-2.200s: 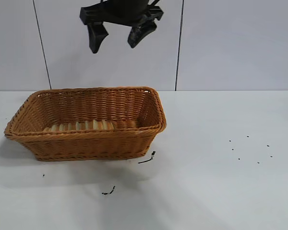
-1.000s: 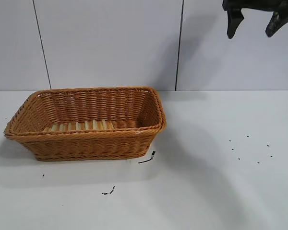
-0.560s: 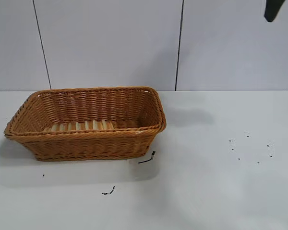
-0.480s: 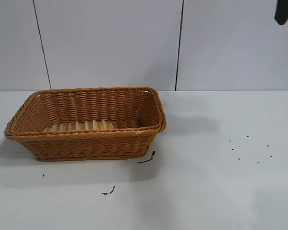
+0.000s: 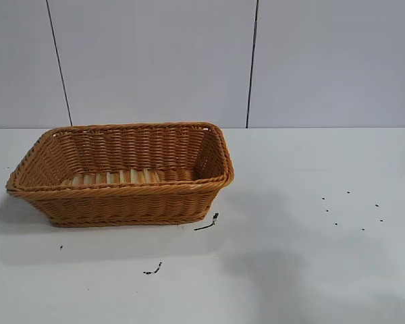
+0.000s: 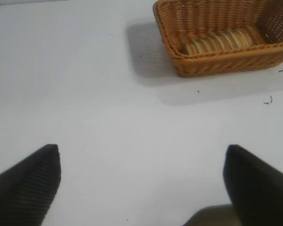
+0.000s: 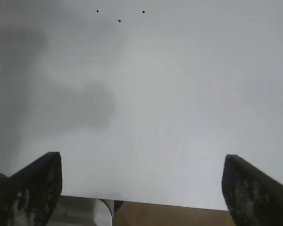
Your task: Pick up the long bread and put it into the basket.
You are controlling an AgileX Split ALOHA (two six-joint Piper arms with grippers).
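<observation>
Bread point(image 5: 111, 177) lies inside basket point(image 5: 121, 199), left of frame in exterior view, long axis running along basket's length, near front wall. Desk point(image 5: 310, 270) white, few dark specks at right. Task looks done; no further move seems needed. Left end effector point(image 6: 141, 183) fingers spread wide, hovering over bare desk, basket well apart toward upper right of its view. Right end effector point(image 7: 141, 183) fingers likewise apart, holding nothing, only bare desk below; which arm nearer bread, cannot tell.
</observation>
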